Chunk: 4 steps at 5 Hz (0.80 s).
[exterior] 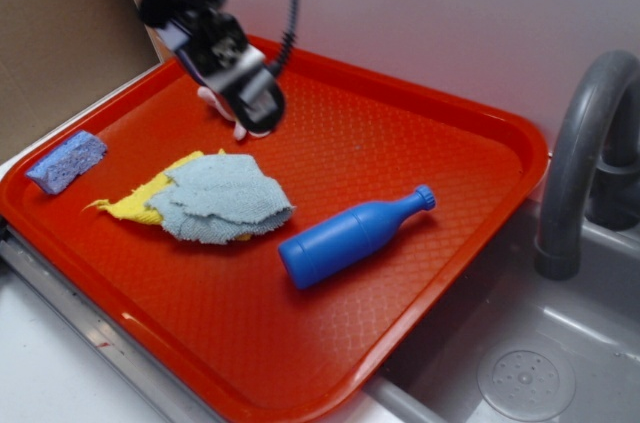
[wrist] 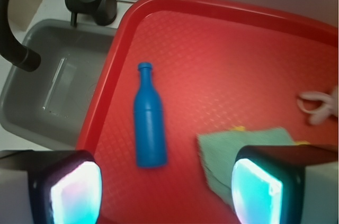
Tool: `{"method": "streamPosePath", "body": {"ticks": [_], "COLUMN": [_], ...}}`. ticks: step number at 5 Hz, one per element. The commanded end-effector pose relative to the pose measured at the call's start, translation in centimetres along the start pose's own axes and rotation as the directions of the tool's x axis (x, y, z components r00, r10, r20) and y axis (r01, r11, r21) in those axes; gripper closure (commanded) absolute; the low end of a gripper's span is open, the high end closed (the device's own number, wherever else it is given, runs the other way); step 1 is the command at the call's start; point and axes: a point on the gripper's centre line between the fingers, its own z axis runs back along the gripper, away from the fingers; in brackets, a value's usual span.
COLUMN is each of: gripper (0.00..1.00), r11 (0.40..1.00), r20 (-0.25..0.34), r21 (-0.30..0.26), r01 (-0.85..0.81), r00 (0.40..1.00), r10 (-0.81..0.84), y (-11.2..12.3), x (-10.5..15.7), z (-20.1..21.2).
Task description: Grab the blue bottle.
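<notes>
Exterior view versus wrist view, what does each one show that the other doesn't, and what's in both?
Only the exterior view shows the blue-purple sponge, the yellow cloth and the sink drain. Only the wrist view shows the gripper from behind, jaws apart. Both show the blue bottle lying on its side on the red tray, the pale blue-grey cloth, the faucet and a small white object.

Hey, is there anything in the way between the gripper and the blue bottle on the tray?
Nothing visible blocks it. The gripper hangs open above the red tray; the blue bottle lies on bare tray. The pale blue cloth sits beside the path, apart from the bottle.
</notes>
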Motion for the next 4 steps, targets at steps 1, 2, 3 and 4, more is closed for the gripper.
{"method": "streamPosePath", "body": {"ticks": [1,2,3,4], "gripper": [0.00,0.00,0.00,0.00], "r11": [0.998,0.998,0.996,0.995], "r20": [-0.034,-0.098,-0.110,-0.133], "r21": [0.057,0.049,0.000,-0.019], "r01": [0.020,0.039,0.084,0.098], "r00": [0.999,0.995,0.990,0.986], "r10": [-0.018,-0.034,-0.084,-0.099], "y": [-2.3,-2.4,-3.1,-3.7], "x": [-0.2,-0.7,-0.8,-0.8], "z": [-3.5,-6.8,-8.9,-10.3]}}
